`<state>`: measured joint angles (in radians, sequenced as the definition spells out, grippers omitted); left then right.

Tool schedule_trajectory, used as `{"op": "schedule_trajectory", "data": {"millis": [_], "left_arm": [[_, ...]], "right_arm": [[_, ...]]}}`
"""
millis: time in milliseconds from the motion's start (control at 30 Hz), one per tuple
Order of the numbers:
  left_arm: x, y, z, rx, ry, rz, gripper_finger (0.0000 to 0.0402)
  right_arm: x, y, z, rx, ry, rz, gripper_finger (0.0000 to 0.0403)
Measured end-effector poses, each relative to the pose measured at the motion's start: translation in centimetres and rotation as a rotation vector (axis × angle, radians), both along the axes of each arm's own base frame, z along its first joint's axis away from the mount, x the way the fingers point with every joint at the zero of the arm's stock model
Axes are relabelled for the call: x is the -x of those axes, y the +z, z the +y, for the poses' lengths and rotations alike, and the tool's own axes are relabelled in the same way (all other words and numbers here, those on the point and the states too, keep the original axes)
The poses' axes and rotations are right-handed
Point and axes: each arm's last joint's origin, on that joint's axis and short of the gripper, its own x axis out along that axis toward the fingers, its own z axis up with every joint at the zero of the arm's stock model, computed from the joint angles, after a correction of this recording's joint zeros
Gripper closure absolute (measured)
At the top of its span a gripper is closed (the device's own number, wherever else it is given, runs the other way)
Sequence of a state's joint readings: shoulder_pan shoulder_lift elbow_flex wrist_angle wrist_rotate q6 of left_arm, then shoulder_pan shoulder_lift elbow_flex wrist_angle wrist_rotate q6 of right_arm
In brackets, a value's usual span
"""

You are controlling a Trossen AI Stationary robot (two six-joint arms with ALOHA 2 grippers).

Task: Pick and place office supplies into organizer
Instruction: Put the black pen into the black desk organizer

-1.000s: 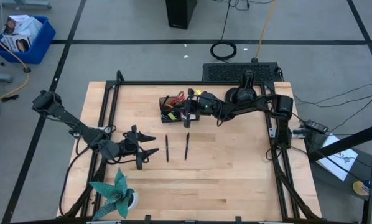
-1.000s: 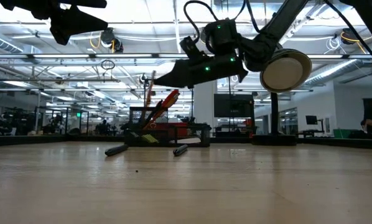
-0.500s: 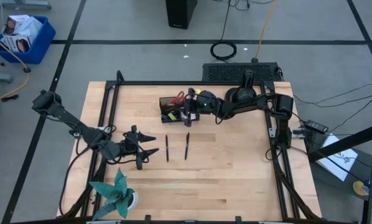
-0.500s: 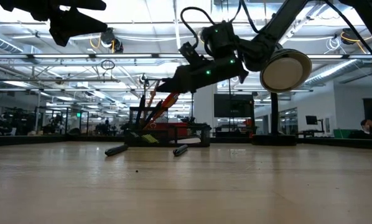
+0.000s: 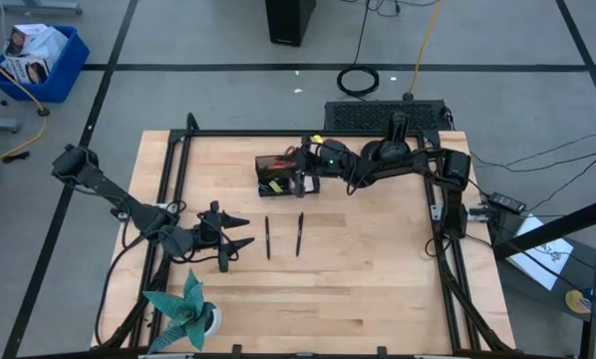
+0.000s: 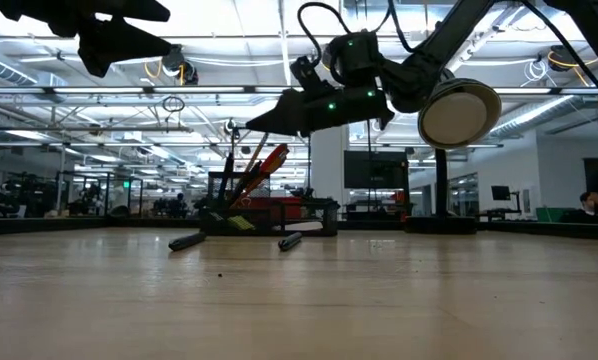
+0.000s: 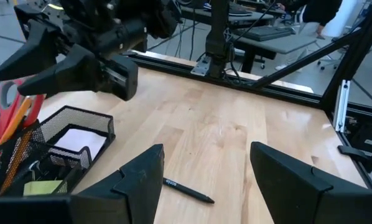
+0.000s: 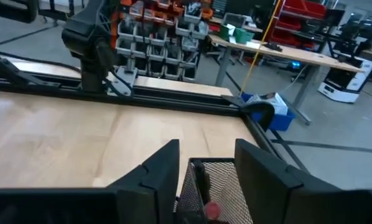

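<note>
From above, the right gripper [image 5: 300, 176] hangs over the organizer [image 5: 278, 176] at the table's far middle, fingers apart and empty. Two black pens [image 5: 268, 237] lie nearer, right of the left gripper [image 5: 240, 232], whose fingers are spread and empty. The low view shows red-handled scissors [image 6: 264, 165] upright in the organizer. The left wrist view shows one pen [image 7: 189, 191] between its fingers [image 7: 139, 177]. The right wrist view looks down into the mesh organizer [image 8: 220, 183].
</note>
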<state>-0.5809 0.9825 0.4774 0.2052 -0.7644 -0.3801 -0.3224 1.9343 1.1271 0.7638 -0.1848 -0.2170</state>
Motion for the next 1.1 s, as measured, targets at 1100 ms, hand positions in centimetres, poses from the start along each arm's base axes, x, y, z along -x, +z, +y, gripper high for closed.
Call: {"op": "schedule_trajectory", "data": {"millis": [1100], "left_arm": [[-0.8, -0.7, 0.1, 0.004, 0.026, 0.020, 0.0158]], "right_arm": [[-0.3, 3.1, 2.1, 0.092, 0.056, -0.129, 0.0270]]}}
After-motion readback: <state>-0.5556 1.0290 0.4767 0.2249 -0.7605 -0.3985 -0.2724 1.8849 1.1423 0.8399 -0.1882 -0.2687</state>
